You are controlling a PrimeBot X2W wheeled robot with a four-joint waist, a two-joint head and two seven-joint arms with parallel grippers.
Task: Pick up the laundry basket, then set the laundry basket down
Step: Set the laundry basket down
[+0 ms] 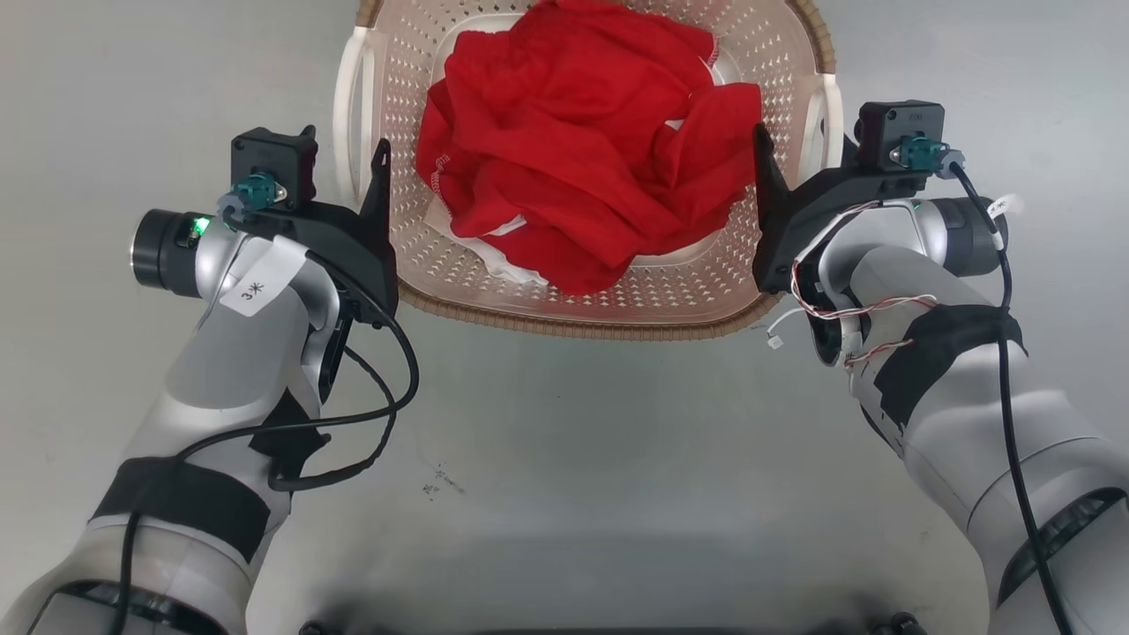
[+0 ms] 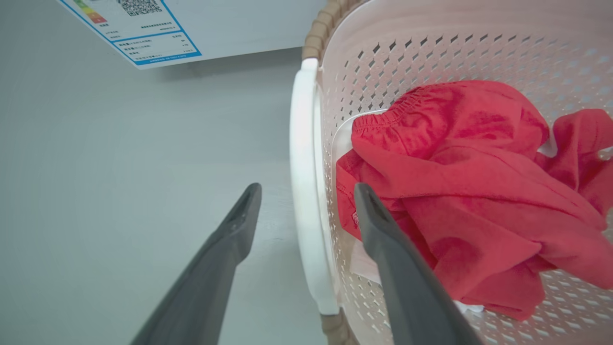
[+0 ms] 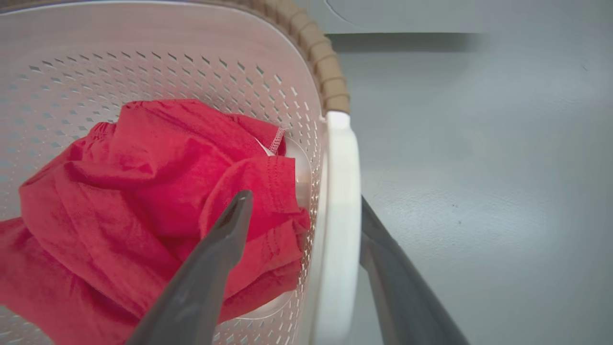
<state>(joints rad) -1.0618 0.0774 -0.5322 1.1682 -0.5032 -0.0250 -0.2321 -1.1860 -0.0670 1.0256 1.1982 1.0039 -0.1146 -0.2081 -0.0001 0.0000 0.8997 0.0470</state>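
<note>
The laundry basket is pale pink and perforated, with a brown rim and white side handles, and it sits on the grey floor straight ahead. Red clothing is heaped inside over something white. My left gripper is open at the basket's left side. In the left wrist view the left gripper straddles the white handle, one finger outside and one inside over the clothes. My right gripper is open too. In the right wrist view the right gripper straddles the other white handle the same way.
A white appliance front with an energy label stands beyond the basket, and its base shows behind the right rim. Bare grey floor lies between my arms and on both sides of the basket.
</note>
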